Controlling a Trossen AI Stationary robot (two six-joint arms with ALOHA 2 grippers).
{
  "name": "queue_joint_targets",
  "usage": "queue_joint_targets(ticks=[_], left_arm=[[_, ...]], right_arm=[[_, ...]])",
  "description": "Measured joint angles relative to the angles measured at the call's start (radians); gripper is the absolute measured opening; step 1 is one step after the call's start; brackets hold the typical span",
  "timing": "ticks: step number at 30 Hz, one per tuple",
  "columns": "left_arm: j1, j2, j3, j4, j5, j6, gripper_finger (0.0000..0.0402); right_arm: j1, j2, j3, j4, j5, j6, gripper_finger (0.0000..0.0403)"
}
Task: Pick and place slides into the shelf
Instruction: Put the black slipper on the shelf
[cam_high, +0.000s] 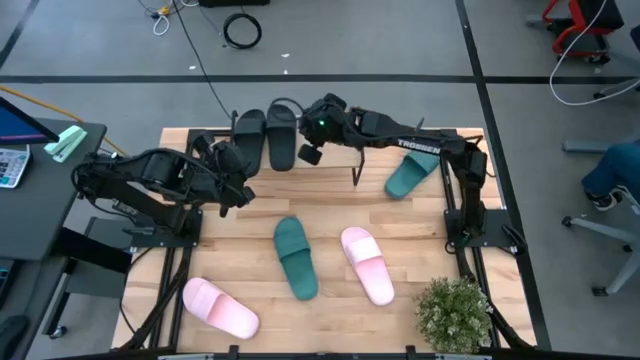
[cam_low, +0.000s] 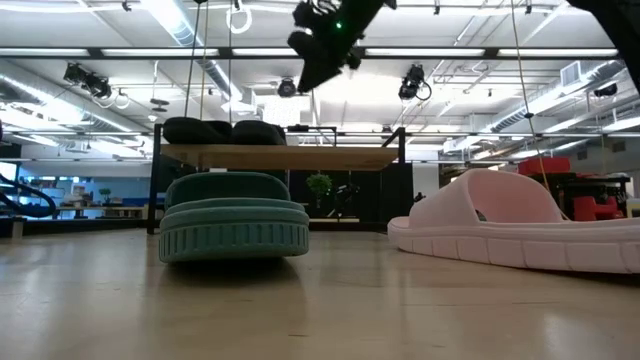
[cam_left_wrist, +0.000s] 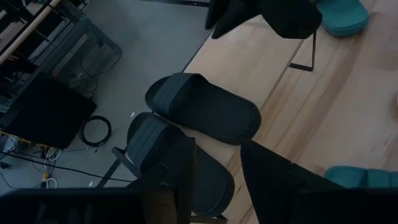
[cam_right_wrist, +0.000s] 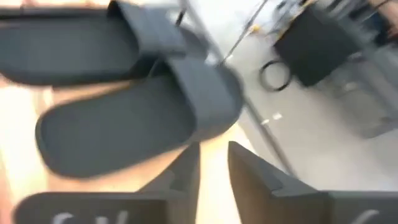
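Two black slides (cam_high: 266, 137) lie side by side on the plank top of the shelf (cam_low: 280, 156) at the table's far edge; the low view shows these black slides (cam_low: 224, 130) on top. My right gripper (cam_high: 310, 152) hangs nearly closed just to their right, above the shelf, empty; the low view has it (cam_low: 318, 55) high over the plank. My left gripper (cam_high: 238, 185) is open and empty, hovering by their near ends (cam_left_wrist: 180, 168). One teal slide (cam_high: 296, 258) and two pink slides (cam_high: 367, 263), (cam_high: 220, 307) rest sole-down on the table. A second teal slide (cam_high: 411, 173) lies beside the shelf.
A potted plant (cam_high: 455, 315) stands at the table's near right corner. The shelf's black wire leg (cam_high: 357, 175) stands just right of my right gripper. Bare tabletop (cam_high: 240, 250) shows between the slides. Cables and a monitor stand lie beyond the table's far and left edges.
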Motion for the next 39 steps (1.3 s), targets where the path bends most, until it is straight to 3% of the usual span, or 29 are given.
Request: queue_joint_targets(ticks=[4, 18, 39], left_arm=[[0.000, 0.000, 0.000, 0.000, 0.000, -0.023, 0.0128], [0.000, 0.000, 0.000, -0.005, 0.002, -0.022, 0.0138], [0.000, 0.000, 0.000, -0.005, 0.001, -0.021, 0.0139]], right_arm=[[-0.020, 0.026, 0.000, -0.003, -0.047, 0.038, 0.0011], [-0.089, 0.171, 0.000, 0.002, -0.047, 0.122, 0.0004], [-0.092, 0.179, -0.007, 0.115, -0.084, 0.127, 0.0000]])
